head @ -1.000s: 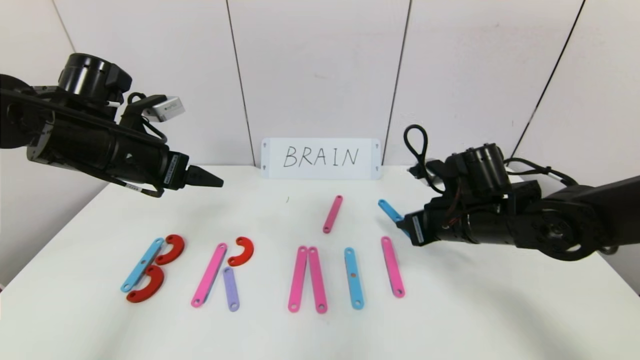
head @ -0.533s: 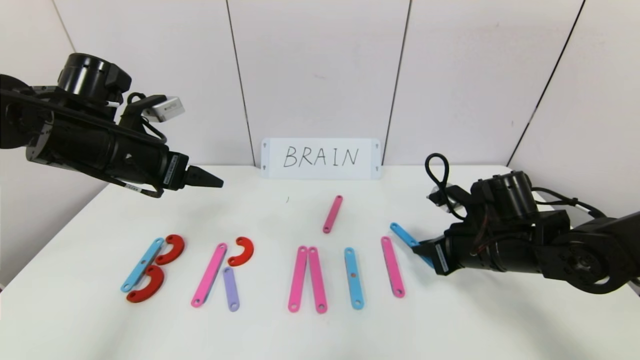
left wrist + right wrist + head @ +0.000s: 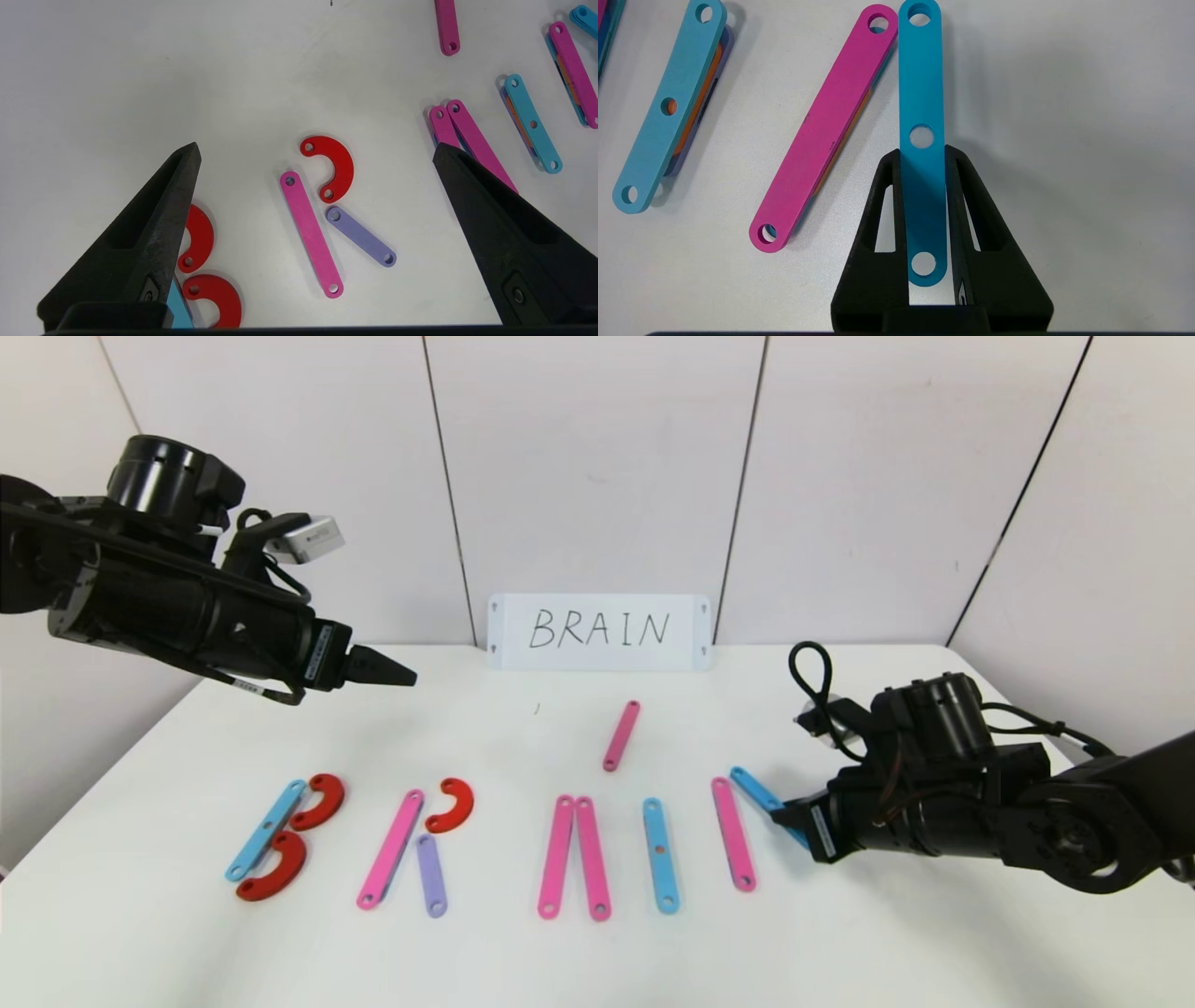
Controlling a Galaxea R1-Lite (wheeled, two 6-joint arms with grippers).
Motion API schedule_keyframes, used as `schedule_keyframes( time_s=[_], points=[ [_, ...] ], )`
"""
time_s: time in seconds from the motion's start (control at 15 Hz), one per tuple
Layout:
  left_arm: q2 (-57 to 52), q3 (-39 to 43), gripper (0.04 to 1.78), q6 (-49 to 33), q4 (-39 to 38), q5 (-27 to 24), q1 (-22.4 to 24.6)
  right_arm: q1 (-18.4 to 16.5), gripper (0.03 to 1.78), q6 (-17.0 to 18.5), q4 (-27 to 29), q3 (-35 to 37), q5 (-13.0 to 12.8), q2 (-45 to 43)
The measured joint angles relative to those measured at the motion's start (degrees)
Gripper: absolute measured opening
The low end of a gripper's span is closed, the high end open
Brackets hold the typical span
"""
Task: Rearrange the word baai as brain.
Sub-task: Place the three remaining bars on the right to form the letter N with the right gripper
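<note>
The word lies in a row on the white table. It has a blue strip (image 3: 265, 829) with two red arcs (image 3: 317, 801), then a pink strip (image 3: 390, 848) with a red arc (image 3: 451, 805) and a purple strip (image 3: 431, 875). After these come two pink strips (image 3: 556, 856), a blue strip (image 3: 659, 855) and a pink strip (image 3: 733, 847). My right gripper (image 3: 784, 817) is shut on another blue strip (image 3: 922, 93), held low. That strip's far end is next to the far end of the last pink strip (image 3: 822, 130). My left gripper (image 3: 401, 674) is open and empty, raised at the back left.
A loose pink strip (image 3: 621, 735) lies behind the row. A white card (image 3: 598, 631) with handwritten "BRAIN" leans on the back wall. The table's right edge is close behind my right arm.
My right gripper has carried the blue strip down and toward the front, bringing it beside the last pink strip. The left arm has not moved.
</note>
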Motion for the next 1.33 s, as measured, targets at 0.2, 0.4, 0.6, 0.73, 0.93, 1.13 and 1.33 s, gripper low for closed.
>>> schedule_keyframes(
  time_s=[0.2, 0.4, 0.6, 0.73, 0.93, 1.13, 1.33],
  points=[
    [0.0, 0.0, 1.74, 0.0, 0.0, 0.0, 0.0, 0.0, 0.28, 0.0, -0.3, 0.4, -0.1, 0.5],
    [-0.1, 0.0, 1.74, 0.0, 0.0, 0.0, 0.0, 0.0, 0.28, 0.0, -0.3, 0.5, -0.2, 0.6],
    [-0.1, -0.1, 1.74, 0.0, 0.0, 0.0, 0.0, 0.0, 0.28, 0.1, -0.4, 1.1, -0.2, 0.7],
    [-0.1, -0.1, 1.74, -0.1, 0.0, 0.0, 0.0, 0.0, 0.3, 0.1, -0.4, 1.2, -0.2, 0.8],
    [-0.1, -0.1, 1.74, 0.0, 0.0, 0.0, 0.0, 0.0, 0.5, 0.1, -1.7, 1.2, -0.2, 0.8],
    [-0.1, -0.1, 1.74, -0.1, 0.0, 0.0, 0.0, 0.0, 0.96, 0.2, -1.9, 1.3, -0.2, 0.8],
    [-0.1, -0.1, 1.74, 0.0, 0.0, -0.1, 0.0, 0.1, 1.45, 0.2, -1.9, 1.3, -0.2, 0.7]
  ],
)
